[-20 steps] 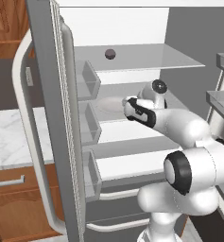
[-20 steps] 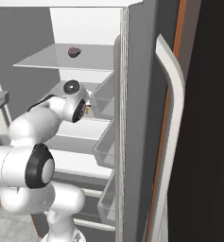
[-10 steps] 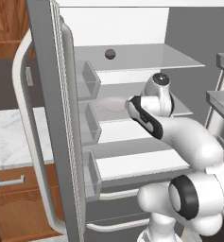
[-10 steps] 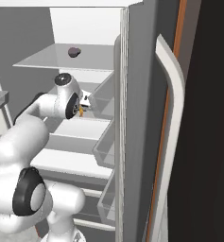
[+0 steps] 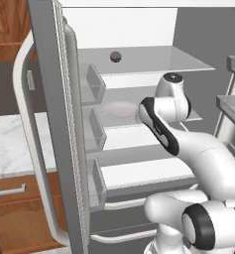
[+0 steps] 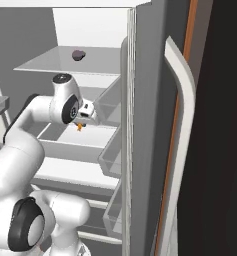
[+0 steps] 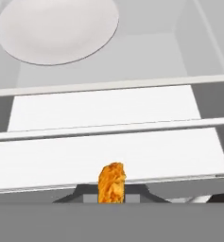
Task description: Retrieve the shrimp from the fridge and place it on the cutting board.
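Shrimp (image 7: 112,183) sits clamped in the fingers (image 6: 80,124), lifted inside the open fridge (image 5: 139,74); pale plate (image 7: 56,28) on the shelf at eleven o'clock, dark ball (image 5: 115,56) on the top shelf.

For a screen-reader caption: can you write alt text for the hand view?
An orange shrimp sits low in the middle of the frame, clamped in the end effector. Beyond it run the fridge's white shelves, and a pale round plate lies at upper left.
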